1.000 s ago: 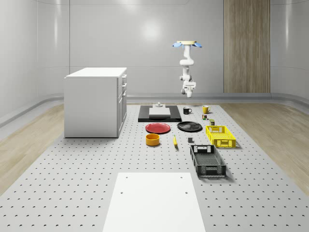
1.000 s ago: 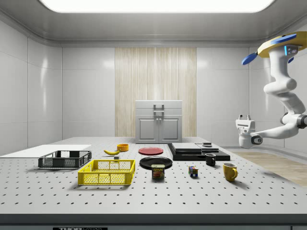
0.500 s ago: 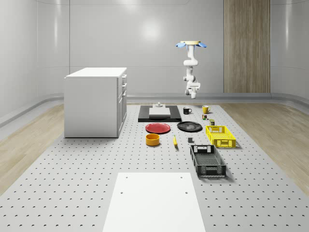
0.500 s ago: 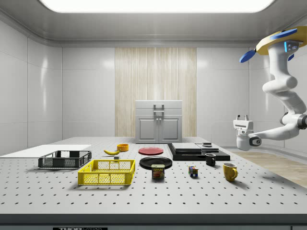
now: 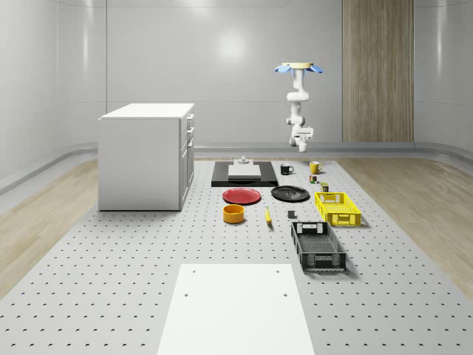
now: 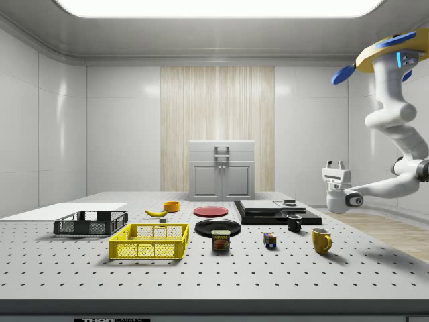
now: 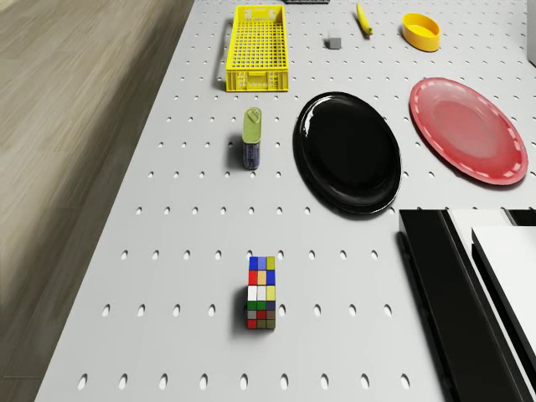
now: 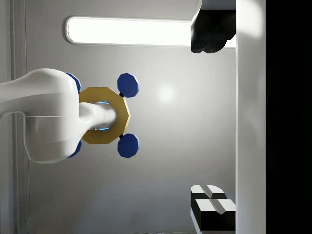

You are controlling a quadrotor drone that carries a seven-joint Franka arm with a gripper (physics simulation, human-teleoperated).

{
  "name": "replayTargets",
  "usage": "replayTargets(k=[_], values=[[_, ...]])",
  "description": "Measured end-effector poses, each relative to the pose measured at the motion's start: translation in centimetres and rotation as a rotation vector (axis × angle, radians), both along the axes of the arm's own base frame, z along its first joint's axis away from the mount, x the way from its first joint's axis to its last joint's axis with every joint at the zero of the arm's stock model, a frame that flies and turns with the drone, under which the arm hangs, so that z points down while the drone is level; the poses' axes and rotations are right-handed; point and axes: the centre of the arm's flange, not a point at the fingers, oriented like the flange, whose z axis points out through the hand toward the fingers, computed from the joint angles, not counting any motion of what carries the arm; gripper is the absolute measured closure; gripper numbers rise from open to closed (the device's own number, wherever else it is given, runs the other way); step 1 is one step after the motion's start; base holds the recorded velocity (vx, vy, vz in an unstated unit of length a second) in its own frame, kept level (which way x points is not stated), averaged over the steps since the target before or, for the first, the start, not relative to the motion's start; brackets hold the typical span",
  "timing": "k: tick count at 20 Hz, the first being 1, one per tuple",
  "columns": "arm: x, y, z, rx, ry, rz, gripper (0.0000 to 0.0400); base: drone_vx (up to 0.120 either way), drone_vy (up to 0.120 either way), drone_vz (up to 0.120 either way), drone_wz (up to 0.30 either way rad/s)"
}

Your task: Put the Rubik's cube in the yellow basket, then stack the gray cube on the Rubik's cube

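While its two fingers stood wide apart and held nothing, the hand (image 6: 334, 165) pointed up at the ceiling, well above the perforated grey worktop (image 6: 221, 275). Behind it the white arm rose to the yellow-bodied drone (image 6: 392, 51), which hovered high over the worktop's far end.

The small multicoloured Rubik's cube (image 7: 261, 294) sat untouched on the worktop, well apart from the yellow mesh basket (image 7: 256, 81). The little gray cube (image 7: 334, 41) lay beyond the basket.

We judged that swinging the upturned hand down could nudge the light cube away.

Against a second earlier, drone and hand had drifted toward the whole-scene view's right; nothing on the worktop had moved.
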Motion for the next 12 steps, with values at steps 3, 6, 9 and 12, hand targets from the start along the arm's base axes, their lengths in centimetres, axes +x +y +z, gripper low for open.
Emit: replayTargets(k=[3, 6, 9, 12], values=[[0.0, 0.1, 0.0, -0.011, -0.002, 0.0, 0.0, 0.12, 0.12, 0.0, 0.0], [0.0, 0.3, 0.0, -0.03, -0.005, -0.001, 0.0, 0.12, 0.08, 0.0, 0.0], [-0.1, 0.6, 0.0, -0.062, -0.007, -0.002, 0.0, 0.12, 0.0, 0.0, 0.0], [-0.1, 1.1, -0.1, -0.114, -0.009, -0.003, 0.0, 0.12, 0.0, 0.0, 0.0]])
